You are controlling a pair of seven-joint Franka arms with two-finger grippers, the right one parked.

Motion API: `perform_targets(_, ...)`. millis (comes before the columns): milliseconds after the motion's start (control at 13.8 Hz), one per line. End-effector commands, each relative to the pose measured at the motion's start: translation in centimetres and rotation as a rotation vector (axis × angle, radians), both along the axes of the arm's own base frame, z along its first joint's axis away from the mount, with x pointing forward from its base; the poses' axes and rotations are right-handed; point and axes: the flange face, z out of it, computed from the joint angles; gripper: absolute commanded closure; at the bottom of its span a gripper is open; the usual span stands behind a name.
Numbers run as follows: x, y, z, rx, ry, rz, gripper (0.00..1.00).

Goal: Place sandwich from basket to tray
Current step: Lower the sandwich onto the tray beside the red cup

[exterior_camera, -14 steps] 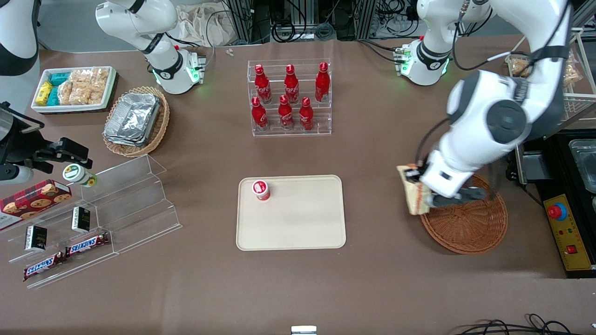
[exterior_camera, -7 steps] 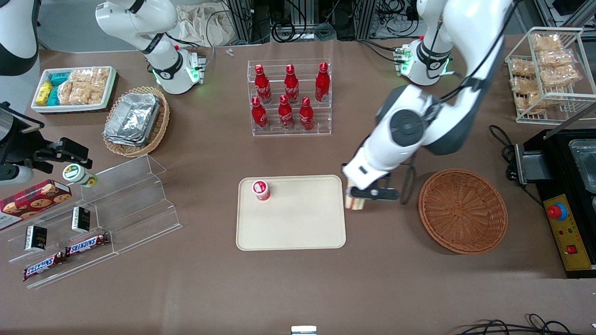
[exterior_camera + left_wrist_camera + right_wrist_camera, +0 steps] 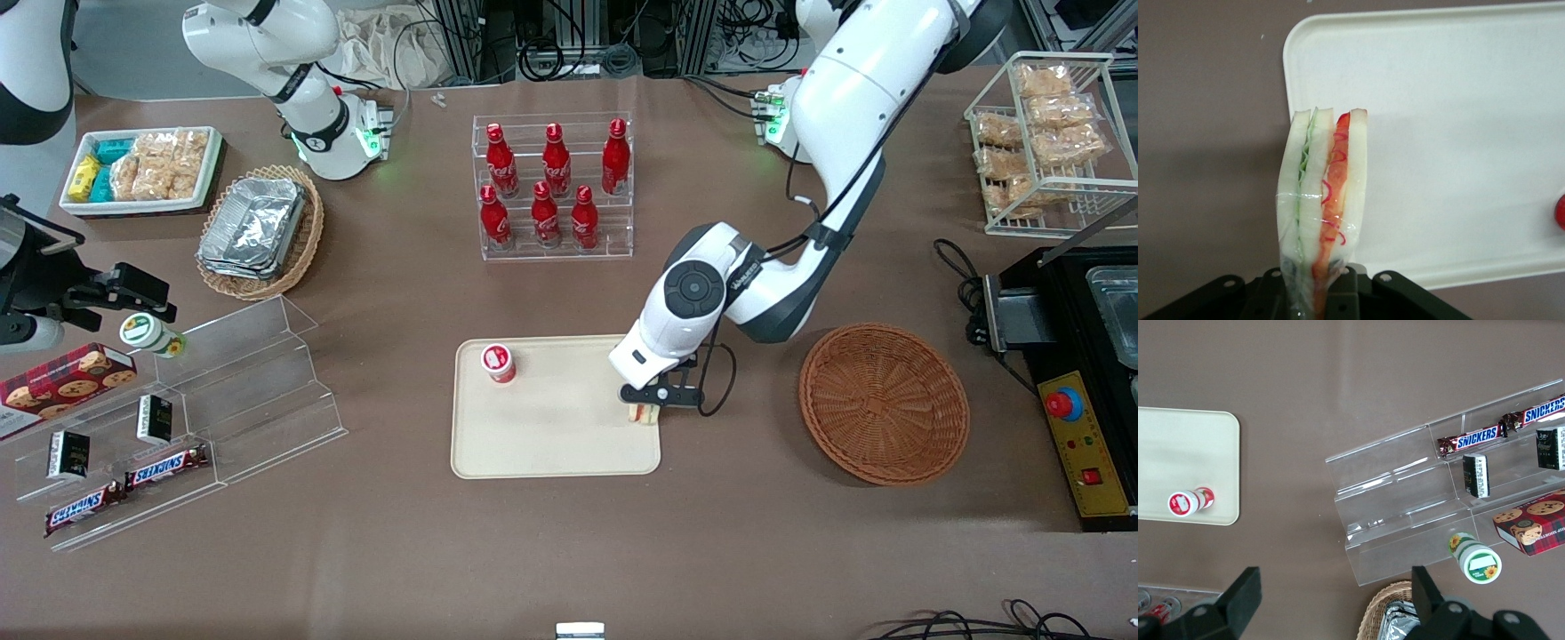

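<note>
My left gripper [image 3: 647,402] is shut on the sandwich [image 3: 645,413], a wrapped wedge of pale bread with a red-orange stripe and a thin green one. It hangs just above the rim of the beige tray [image 3: 551,444] at the tray's end toward the working arm. The wrist view shows the sandwich [image 3: 1321,207] standing on edge between the black fingers [image 3: 1346,293], half over the tray [image 3: 1458,133] and half over the brown table. The round reddish-brown basket [image 3: 885,403] lies empty on the table, toward the working arm's end.
A small red-and-white cup [image 3: 499,363] stands on the tray near its corner toward the parked arm. A clear rack of red bottles [image 3: 553,187] stands farther from the front camera than the tray. A tan basket with foil containers [image 3: 258,231] and clear snack shelves [image 3: 191,418] lie toward the parked arm's end.
My left gripper has carried the sandwich from the basket's edge across the table to the tray's rim. The basket is left empty.
</note>
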Motion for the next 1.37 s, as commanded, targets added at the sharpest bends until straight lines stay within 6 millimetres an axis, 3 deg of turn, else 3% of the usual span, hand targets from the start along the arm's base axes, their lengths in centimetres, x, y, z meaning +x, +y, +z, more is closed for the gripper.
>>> perform_targets(0, 0.7, -0.7, -1.0, -0.008, -0.021, 0.011, 0.97)
perform_targets(145, 0.7, -2.2, -1.4, -0.007, -0.035, 0.022, 0.84)
perform_targets(289, 0.9, -2.1, -2.6, -0.002, -0.035, 0.036, 0.69)
perform_targets(361, 1.0, -2.4, -2.6, -0.017, -0.046, 0.046, 0.53)
perform_targets(434, 1.1, -2.3, -2.6, -0.017, -0.048, 0.062, 0.17)
perform_targets(506, 1.1, -2.3, -2.6, -0.017, -0.047, 0.063, 0.00)
perform_targets(651, 1.3, -2.2, -0.8, -0.021, -0.068, 0.075, 0.00)
perform_targets(867, 1.0, -1.0, 7.7, 0.008, -0.100, 0.118, 0.00)
perform_targets(1084, 2.1, 4.6, 15.1, 0.036, -0.069, 0.210, 0.00)
perform_targets(1301, 2.4, 10.2, 20.7, 0.005, -0.018, 0.181, 0.00)
